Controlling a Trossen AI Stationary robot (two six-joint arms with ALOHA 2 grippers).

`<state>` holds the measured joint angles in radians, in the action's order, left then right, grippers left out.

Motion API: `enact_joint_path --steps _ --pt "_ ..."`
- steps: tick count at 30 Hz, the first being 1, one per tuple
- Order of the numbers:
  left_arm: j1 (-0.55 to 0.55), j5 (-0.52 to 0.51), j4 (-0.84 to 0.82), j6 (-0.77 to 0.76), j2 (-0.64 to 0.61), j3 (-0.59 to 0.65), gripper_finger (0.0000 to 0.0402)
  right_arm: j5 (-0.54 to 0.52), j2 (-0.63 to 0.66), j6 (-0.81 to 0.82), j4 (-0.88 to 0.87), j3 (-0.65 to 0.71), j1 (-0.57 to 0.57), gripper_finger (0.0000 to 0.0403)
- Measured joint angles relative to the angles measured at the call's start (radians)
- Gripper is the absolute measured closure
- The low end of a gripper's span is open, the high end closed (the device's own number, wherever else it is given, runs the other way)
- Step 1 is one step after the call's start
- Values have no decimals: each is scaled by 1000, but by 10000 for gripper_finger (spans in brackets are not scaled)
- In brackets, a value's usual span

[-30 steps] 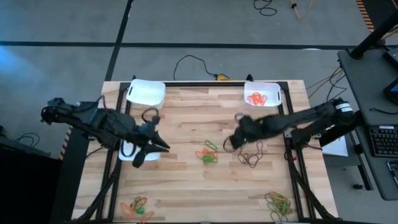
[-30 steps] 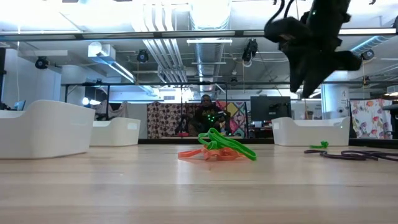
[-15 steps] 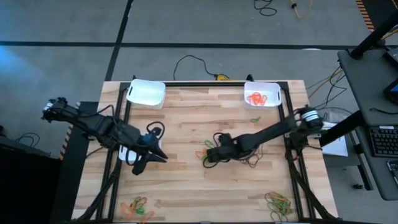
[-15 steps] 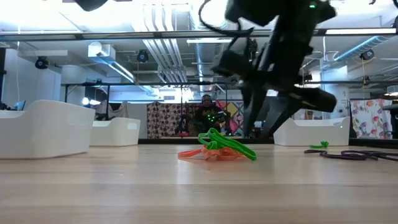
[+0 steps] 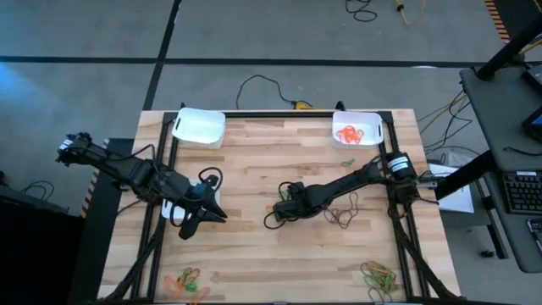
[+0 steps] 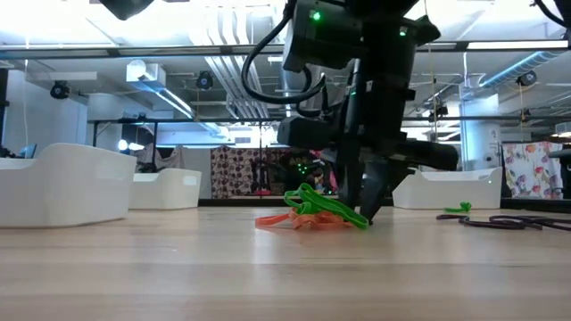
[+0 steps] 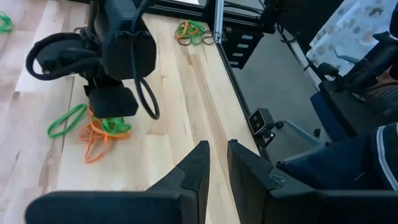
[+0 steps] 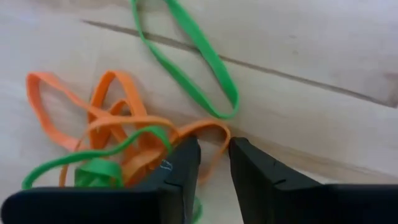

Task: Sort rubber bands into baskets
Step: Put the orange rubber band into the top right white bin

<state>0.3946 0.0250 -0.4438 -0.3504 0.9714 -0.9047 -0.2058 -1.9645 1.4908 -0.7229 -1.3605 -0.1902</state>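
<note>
We see the wooden worktop point(image 5: 254, 161) filling the middle of the high view, with both dark arms reaching over it. The right arm stretches from the right edge toward the centre, and its tool point(image 5: 284, 211) is down on a tangle of orange and green rubber bands point(image 6: 310, 212) at the centre of the frame. In the right wrist view its fingers point(image 8: 180, 171) stand a narrow gap apart, tips on the wood, with an orange band point(image 8: 214, 155) passing between them; we cannot tell whether it is gripped. The left arm comes in from the left edge, and its tool point(image 5: 206, 213) sits left of centre, over a white basket point(image 5: 172, 206) that it mostly covers; its fingers point(image 7: 196, 168) are nearly together with nothing between them.

Two more baskets stand along the top edge of the worktop: one at upper left point(image 5: 199, 126), and one at upper right point(image 5: 357, 129) holding orange bands point(image 5: 349, 134). A dark band cluster point(image 5: 343, 212) lies right of centre. Mixed piles lie at the lower left point(image 5: 186, 281) and lower right point(image 5: 378, 275) corners.
</note>
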Motion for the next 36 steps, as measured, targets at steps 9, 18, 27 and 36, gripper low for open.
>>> enact_joint_path --steps 9,18,27,36 --pt "7 1 1 0 -26 0 359 -4 -6 -4 -6 2 10 387" --pt "17 2 0 -2 -120 0 359 -11 81 -63 -153 -8 45 394" --pt "17 -22 -5 0 -185 0 359 -185 307 -195 -445 -8 178 394" --pt "16 -198 1 0 -194 0 359 -306 475 -526 -582 3 513 394"
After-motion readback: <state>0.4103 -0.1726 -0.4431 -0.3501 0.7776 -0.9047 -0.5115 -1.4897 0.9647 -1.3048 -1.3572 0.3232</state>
